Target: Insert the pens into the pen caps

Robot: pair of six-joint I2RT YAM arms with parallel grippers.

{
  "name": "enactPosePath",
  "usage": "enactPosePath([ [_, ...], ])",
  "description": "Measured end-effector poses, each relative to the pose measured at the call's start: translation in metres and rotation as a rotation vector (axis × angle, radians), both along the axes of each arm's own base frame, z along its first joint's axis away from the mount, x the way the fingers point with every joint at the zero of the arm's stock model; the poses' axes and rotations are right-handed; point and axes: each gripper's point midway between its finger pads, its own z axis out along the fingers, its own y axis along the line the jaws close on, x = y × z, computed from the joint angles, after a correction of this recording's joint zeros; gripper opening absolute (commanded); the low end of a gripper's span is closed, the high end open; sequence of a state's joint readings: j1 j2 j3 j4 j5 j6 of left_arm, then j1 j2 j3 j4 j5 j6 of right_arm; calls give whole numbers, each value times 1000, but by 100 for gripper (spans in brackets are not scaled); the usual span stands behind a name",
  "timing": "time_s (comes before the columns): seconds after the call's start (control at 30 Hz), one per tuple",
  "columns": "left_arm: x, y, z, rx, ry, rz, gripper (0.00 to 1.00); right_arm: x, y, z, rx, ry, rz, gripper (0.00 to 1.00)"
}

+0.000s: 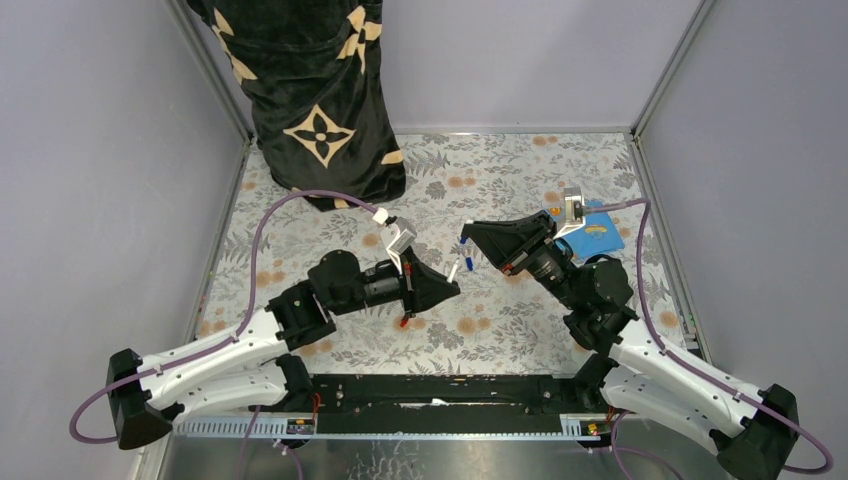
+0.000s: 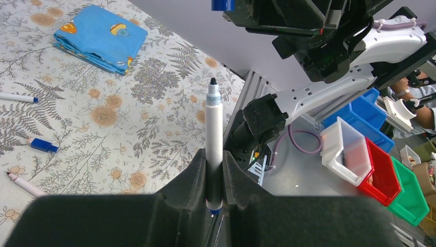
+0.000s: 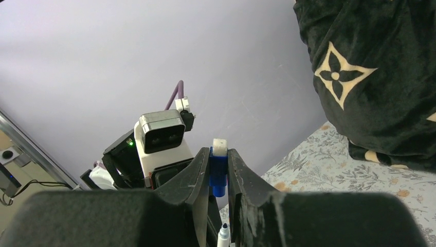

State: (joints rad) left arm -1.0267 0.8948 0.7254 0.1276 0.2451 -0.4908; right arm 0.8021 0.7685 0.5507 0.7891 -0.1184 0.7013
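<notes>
Showing pale flower and star marks, a black cloth (image 1: 320, 100) stands at the far left of the flowered desk (image 1: 500, 170). The folded blue cloth (image 2: 100, 36) carries small coloured pictures, and any letters on them are too small to read.

The left pincer (image 2: 214, 154) is closed narrowly on a pen (image 2: 214, 123). This pen is thin and white, it stands upright between the fingers, and its dark tip with a blue-grey collar points up. The right pincer (image 3: 219, 154) grips a blue cap (image 3: 219, 175) with a white end. The cap is above the desk centre, and the tip of the pen is just under the cap, not touching it.

Three things lie on the desk apart from each other: a second pen (image 2: 18, 98) with a blue tip, a second blue cap (image 2: 43, 145), and a third pen (image 2: 23, 184) with a reddish tip.

Beside the desk stand white (image 2: 347, 149), red (image 2: 383, 175), green (image 2: 411, 198) and blue (image 2: 373, 116) bins. What they contain I cannot tell.
</notes>
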Motion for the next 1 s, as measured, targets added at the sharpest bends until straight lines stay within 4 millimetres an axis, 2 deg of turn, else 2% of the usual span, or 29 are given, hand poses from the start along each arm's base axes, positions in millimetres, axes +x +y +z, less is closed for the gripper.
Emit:
enactPosePath([
  [0.63,0,1,7,-20,-21,0,0,-2,3,-5,-6,35,28,0],
  [1.0,-1,2,9,-24,-24,0,0,-7,9,-15,-44,53,73,0],
])
